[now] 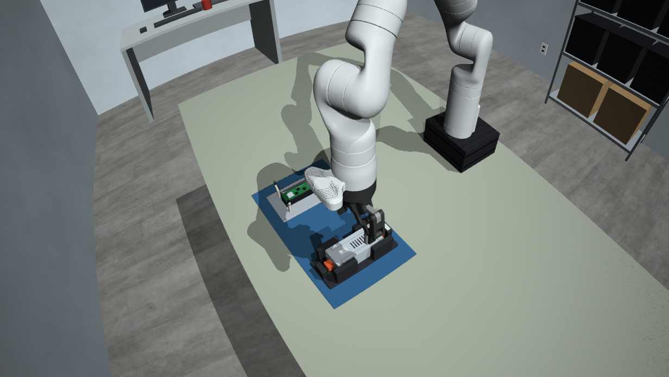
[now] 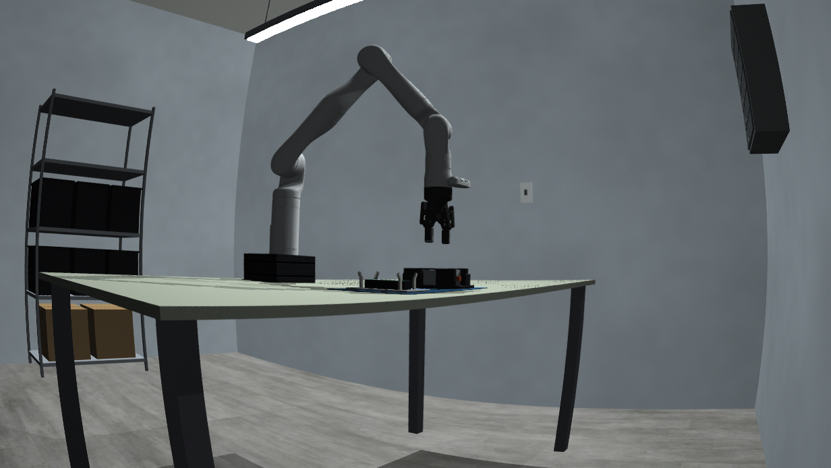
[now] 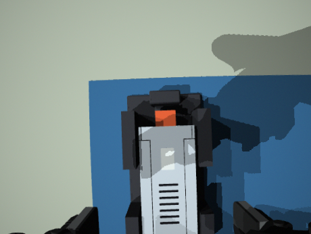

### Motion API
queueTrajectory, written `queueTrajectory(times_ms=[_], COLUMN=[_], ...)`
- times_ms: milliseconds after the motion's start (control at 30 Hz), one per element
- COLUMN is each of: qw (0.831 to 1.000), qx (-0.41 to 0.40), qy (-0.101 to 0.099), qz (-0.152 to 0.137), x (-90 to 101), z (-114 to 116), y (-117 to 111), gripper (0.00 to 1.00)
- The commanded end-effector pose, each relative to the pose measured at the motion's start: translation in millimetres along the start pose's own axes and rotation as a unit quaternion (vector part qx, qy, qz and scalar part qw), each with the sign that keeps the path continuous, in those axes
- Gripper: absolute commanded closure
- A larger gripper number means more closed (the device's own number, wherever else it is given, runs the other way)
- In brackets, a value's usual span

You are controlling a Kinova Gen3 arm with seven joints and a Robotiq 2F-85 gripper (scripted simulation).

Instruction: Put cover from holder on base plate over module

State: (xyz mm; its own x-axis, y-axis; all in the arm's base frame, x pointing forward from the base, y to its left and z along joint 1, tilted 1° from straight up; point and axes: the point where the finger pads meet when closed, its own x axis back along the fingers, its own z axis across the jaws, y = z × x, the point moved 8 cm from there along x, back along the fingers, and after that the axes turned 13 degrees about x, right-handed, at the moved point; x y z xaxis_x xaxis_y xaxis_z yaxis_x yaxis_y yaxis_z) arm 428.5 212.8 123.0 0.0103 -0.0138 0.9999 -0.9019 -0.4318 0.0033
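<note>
Inside black holder (image 1: 338, 274): grey cover (image 1: 348, 250) seated; gripper (image 2: 437, 237) above, fully open, empty.

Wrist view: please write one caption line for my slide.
Open pincer poised above the grey cover, which sits in its black holder on the blue mat.
</note>
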Motion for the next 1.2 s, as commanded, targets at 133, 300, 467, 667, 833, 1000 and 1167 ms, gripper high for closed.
queueTrajectory(times_ms=[133,300,467,667,833,1000,1167], qw=[1.0,1.0,1.0,1.0,1.0,1.0,1.0], qx=[0.0,0.0,0.0,0.0,0.0,0.0,0.0], qy=[0.0,0.0,0.0,0.0,0.0,0.0,0.0], qz=[0.002,0.002,0.001,0.002,0.002,0.002,0.002], x=[4.0,4.9,-0.3,-30.2,-45.2,-45.2,-73.3], z=[2,2,2,3,3,3,4], y=[0,0,0,1,1,1,1], gripper=[0.0,0.0,0.0,0.0,0.0,0.0,0.0])
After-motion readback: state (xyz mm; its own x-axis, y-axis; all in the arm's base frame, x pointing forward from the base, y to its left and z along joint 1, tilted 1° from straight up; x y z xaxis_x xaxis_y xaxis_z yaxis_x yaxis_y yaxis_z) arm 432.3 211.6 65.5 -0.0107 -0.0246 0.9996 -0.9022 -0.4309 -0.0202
